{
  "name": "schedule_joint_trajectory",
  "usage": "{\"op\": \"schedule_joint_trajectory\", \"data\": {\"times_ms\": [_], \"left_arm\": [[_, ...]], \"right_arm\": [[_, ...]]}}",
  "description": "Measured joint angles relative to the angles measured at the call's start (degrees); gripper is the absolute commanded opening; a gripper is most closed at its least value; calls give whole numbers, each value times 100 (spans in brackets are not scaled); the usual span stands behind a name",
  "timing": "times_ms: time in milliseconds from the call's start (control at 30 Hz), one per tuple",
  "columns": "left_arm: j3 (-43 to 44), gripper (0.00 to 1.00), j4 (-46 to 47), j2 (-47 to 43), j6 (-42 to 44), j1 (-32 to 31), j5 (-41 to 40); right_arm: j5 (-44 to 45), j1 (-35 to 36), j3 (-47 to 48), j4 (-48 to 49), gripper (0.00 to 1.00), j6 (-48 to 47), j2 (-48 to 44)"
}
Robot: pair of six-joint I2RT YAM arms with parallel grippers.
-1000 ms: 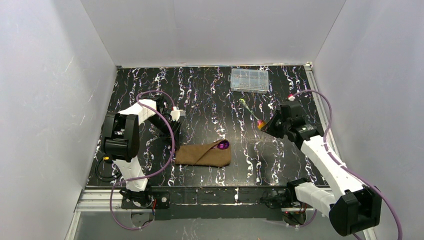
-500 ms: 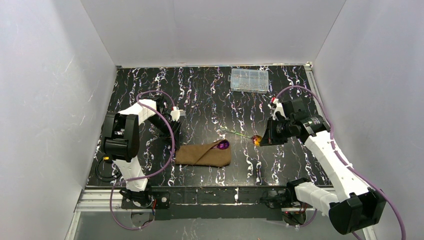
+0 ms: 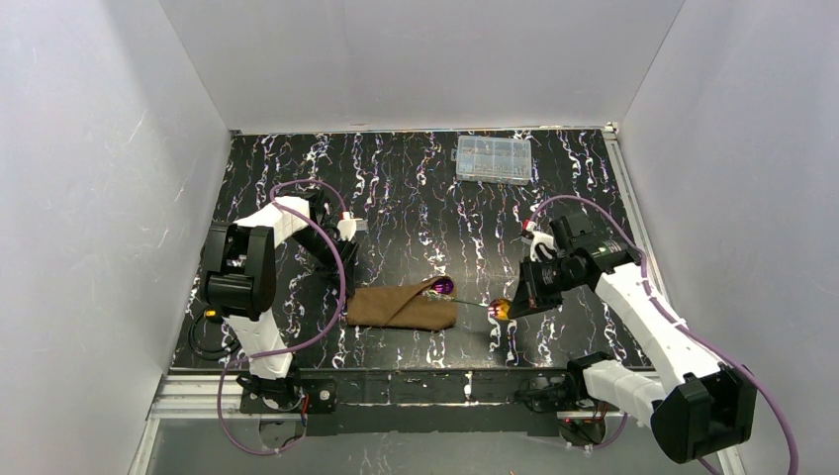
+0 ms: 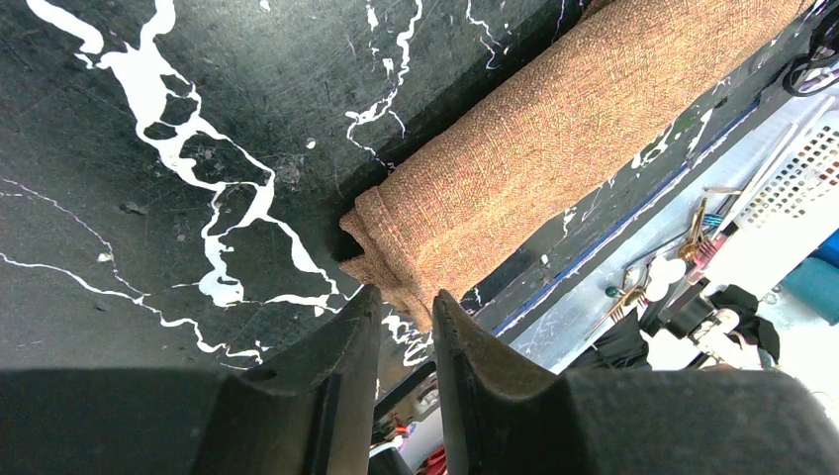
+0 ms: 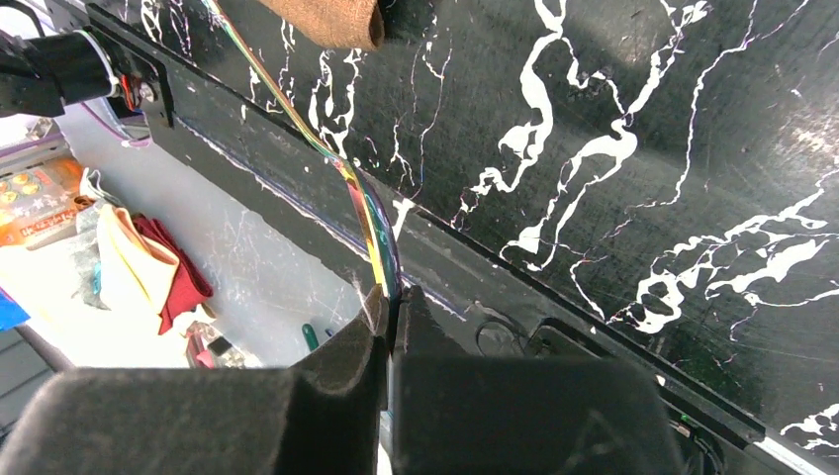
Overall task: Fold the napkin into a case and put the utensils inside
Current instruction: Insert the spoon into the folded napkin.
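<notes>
The brown napkin (image 3: 401, 307) lies folded into a long case near the table's front edge. The purple-headed utensil (image 3: 442, 287) sticks out of its right end. My right gripper (image 3: 516, 302) is shut on the gold-orange utensil (image 3: 501, 309), just right of that end, with the thin handle pointing left at the napkin. In the right wrist view the iridescent handle (image 5: 361, 203) runs from my shut right gripper (image 5: 393, 295) up toward the napkin's end (image 5: 331, 22). My left gripper (image 4: 404, 297) hovers by the napkin's left end (image 4: 554, 139), jaws narrowly open, nothing between them.
A clear plastic compartment box (image 3: 492, 158) stands at the back of the black marbled table (image 3: 396, 198). White walls close in the left, back and right. The metal rail (image 3: 396, 391) with both arm bases runs along the near edge.
My right gripper has carried the gold-orange utensil from the back right down and left, to beside the napkin's right end. The left arm and the napkin have not moved.
</notes>
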Motion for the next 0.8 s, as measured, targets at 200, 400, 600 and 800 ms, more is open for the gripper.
{"op": "schedule_joint_trajectory", "data": {"times_ms": [200, 400, 600, 800], "left_arm": [[0, 24, -7, 22, 4, 0, -2], [0, 24, -2, 33, 20, 0, -7], [0, 24, 0, 37, 46, 0, -7], [0, 24, 20, 79, 85, 0, -13]], "right_arm": [[-7, 203, -70, 188, 1, 160, 234], [210, 901, -240, 527, 1, 474, 710], [345, 1064, -240, 804, 1, 601, 1016], [400, 1067, -238, 1156, 1, 726, 1353]]}}
